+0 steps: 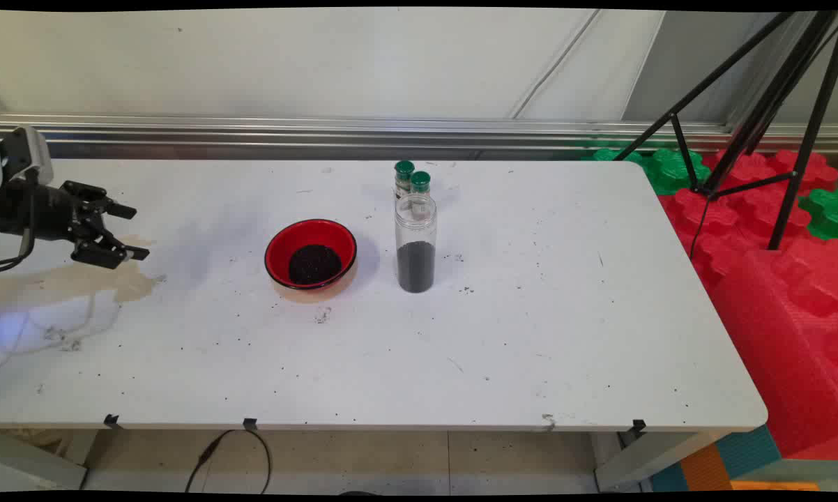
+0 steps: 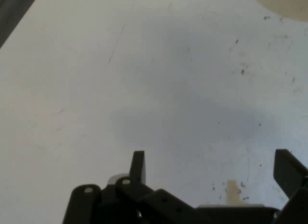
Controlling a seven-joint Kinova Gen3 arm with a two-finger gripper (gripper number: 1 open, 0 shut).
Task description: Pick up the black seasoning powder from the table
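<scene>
The claw (image 1: 134, 232) hovers over the bench's (image 1: 530, 335) left side, fingers apart and holding nothing, pointing right. The red bowl (image 1: 311, 254) of dark grains lies well to its right; the upright jar (image 1: 415, 242) stands just beyond it.

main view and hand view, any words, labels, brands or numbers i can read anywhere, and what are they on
No text can be read in either view.
The two green-capped vials bear pale labels, too small to read.
The clear jar, the red bowl and the white table show no writing.
The tool, open at the table's left side, shows no lettering; in the hand view it is only black linkage.
</scene>
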